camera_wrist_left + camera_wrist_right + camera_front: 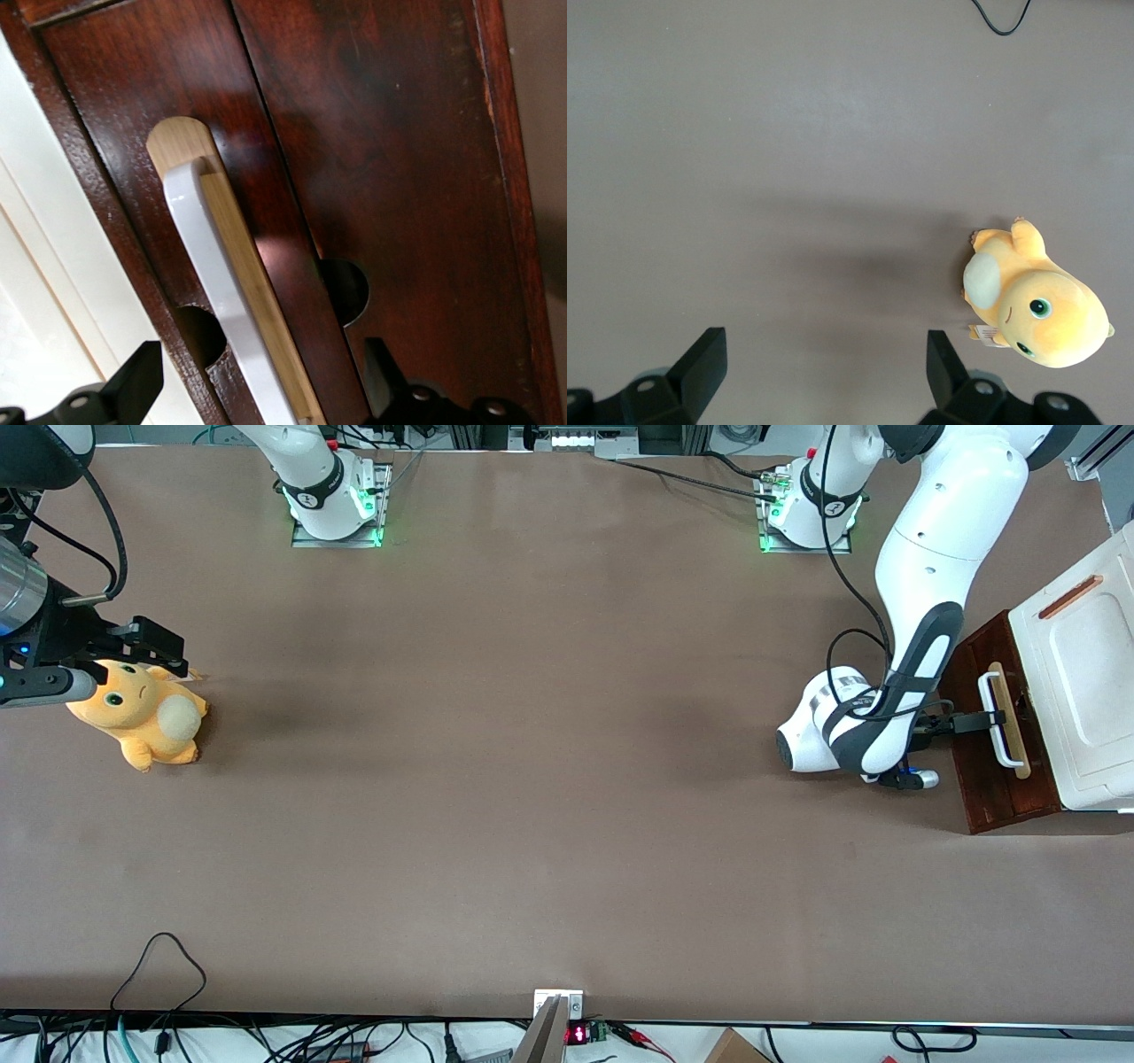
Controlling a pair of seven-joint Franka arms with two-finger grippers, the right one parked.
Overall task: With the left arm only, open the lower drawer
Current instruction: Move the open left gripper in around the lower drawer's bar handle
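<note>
Our gripper (257,390) is straddling the white bar handle (221,292) of the lower drawer (399,159) — fingers (133,385) spread wide, not gripping — we are reaching in with the left arm (921,558).

Lower drawer (992,779) dark reddish-brown, white handle (221,301) on pale strip; black gripper (985,720); plush toy (142,713) apparently orange-yellow.

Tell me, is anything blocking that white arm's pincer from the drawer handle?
Nothing visible. The pincer is open right at the white bar handle of the lower drawer, one finger on each side of it.
</note>
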